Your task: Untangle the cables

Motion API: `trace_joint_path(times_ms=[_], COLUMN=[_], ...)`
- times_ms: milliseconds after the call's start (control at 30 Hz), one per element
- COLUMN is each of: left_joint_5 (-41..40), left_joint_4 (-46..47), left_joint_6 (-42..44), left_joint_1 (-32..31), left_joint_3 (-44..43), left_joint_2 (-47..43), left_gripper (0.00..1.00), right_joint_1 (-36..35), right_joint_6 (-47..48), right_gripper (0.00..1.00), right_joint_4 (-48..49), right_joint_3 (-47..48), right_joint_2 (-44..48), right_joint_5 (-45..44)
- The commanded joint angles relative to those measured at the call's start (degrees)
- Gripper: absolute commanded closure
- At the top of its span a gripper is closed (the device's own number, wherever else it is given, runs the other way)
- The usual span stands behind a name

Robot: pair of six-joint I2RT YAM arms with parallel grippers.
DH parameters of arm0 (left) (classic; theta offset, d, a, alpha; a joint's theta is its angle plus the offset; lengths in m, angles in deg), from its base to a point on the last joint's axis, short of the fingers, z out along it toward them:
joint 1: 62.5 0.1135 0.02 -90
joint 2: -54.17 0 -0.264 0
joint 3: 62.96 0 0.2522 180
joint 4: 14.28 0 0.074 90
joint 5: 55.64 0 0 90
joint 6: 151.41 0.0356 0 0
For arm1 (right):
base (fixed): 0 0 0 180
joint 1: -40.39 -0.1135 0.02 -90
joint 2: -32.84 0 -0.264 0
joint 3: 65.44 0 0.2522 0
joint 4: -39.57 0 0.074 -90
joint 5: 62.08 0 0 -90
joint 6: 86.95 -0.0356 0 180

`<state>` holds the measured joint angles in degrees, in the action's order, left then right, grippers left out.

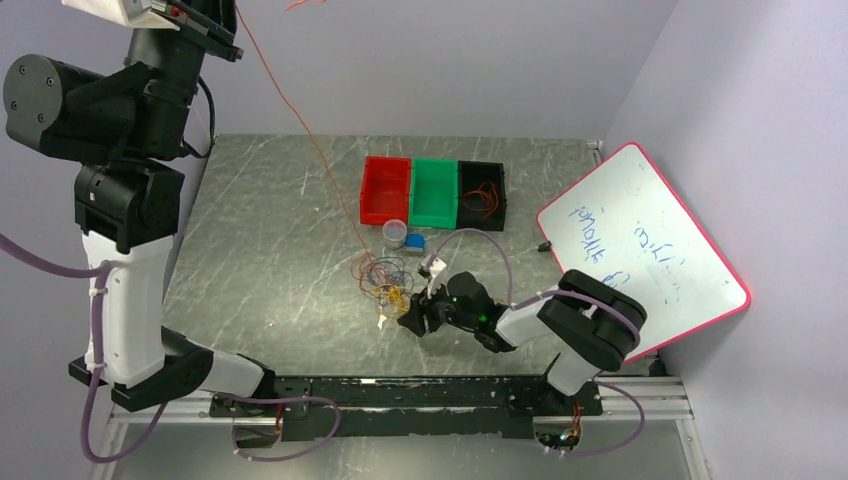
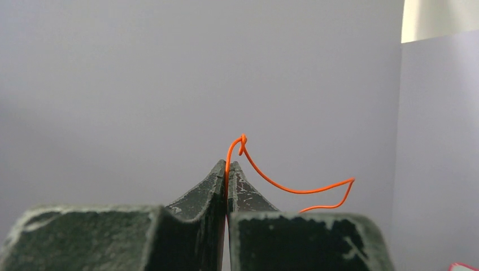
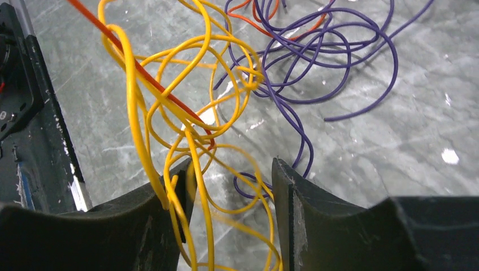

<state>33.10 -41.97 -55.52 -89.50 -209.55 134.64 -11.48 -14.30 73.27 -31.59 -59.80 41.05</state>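
The tangle of cables (image 1: 388,278) lies on the grey table in front of the bins. My left gripper (image 1: 225,30) is raised high at the back left, shut on the red-orange cable (image 1: 300,125), which runs taut down to the tangle. In the left wrist view the gripper (image 2: 227,166) pinches the red-orange cable (image 2: 282,188), its end curling free. My right gripper (image 1: 412,318) is low at the tangle's near right side. In the right wrist view it (image 3: 231,169) is open, with yellow cable loops (image 3: 195,147) between its jaws. The purple cable (image 3: 339,51) lies beyond. The red-orange cable (image 3: 141,73) crosses the yellow loops.
Red bin (image 1: 386,190), green bin (image 1: 433,192) and black bin (image 1: 481,196) stand in a row at the back; the black one holds an orange cable. A small grey cup (image 1: 395,233) and a blue item (image 1: 414,241) sit behind the tangle. A whiteboard (image 1: 640,250) leans at right.
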Motion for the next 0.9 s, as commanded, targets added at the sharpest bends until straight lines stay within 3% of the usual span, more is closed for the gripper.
trace_joint_path(times_ms=[0,233,400,567,867], left_joint_5=[-3.7,-7.5,-6.1,-5.4,-5.8], left_joint_4=[5.9,7.8,7.7,7.2,6.3], left_joint_6=[6.2,13.3,12.8,11.8,9.9], left_joint_1=[0.0,0.0,0.0,0.0,0.0], left_joint_3=[-2.0,-2.3,-0.7,2.0,8.3], left_joint_2=[0.6,2.5,2.3,1.3,-2.6], left_gripper=[0.93,0.93,0.93,0.93,0.93], right_joint_1=[-0.3,-0.3,-0.3,-0.3,-0.3], right_joint_6=[0.1,0.1,1.3,3.4,9.6], right_gripper=[0.45,0.43,0.41,0.35,0.22], right_joint_4=[-4.6,-7.6,-11.9,-20.2,-38.3], right_joint_3=[-3.9,-6.6,-5.8,-1.3,11.1], right_joint_2=[1.9,6.3,10.6,18.5,33.3], right_joint_5=[-3.5,-5.4,-5.8,-5.7,-14.1])
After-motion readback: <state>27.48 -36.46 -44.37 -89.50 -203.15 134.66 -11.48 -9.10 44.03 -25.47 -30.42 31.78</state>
